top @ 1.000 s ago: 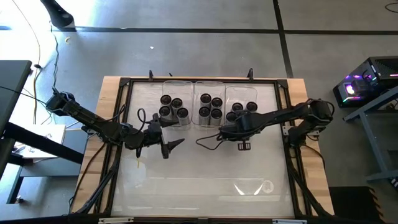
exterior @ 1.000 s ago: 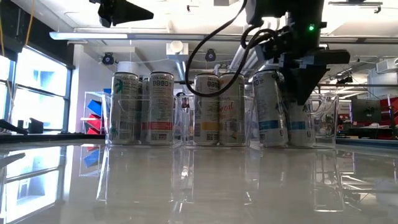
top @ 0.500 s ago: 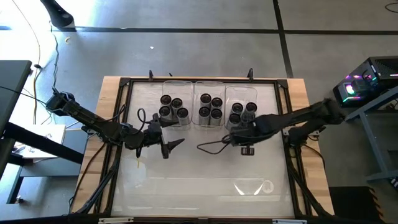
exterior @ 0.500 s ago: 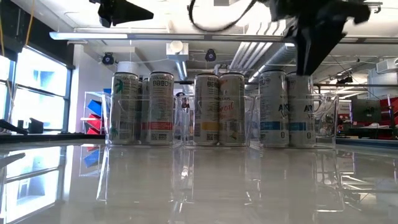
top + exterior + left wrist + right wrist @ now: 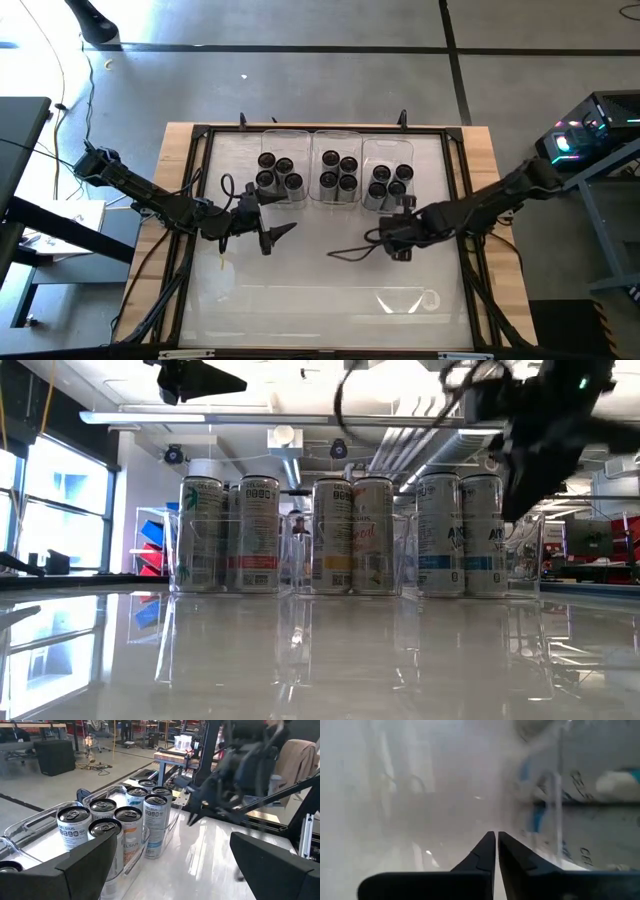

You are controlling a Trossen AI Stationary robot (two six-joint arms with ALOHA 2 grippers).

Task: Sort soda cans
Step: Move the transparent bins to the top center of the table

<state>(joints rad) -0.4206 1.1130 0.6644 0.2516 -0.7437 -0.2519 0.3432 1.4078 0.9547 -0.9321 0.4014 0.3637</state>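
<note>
Several soda cans (image 5: 278, 172) with dark tops stand upright in three clear bins (image 5: 290, 140) along the table's far side; the low view shows them (image 5: 350, 535) in a row. My right gripper (image 5: 384, 236) hangs shut just near of the right bin, pointing steeply down, with nothing between its fingers (image 5: 496, 837). It shows blurred above and to the right of the right cans in the low view (image 5: 520, 495). My left gripper (image 5: 278, 238) waits open, near of the left bin, above the table (image 5: 170, 867).
A black rail frame (image 5: 200, 135) on a wooden border rings the white tabletop. A dark cable (image 5: 350, 250) loops from my right arm over the table's middle. The near half of the tabletop (image 5: 320, 300) is free room.
My right gripper has drawn back from in front of the right bin toward the table's right and near edges, tipping more steeply downward and rolling at the wrist. The cans stay standing in their bins.
</note>
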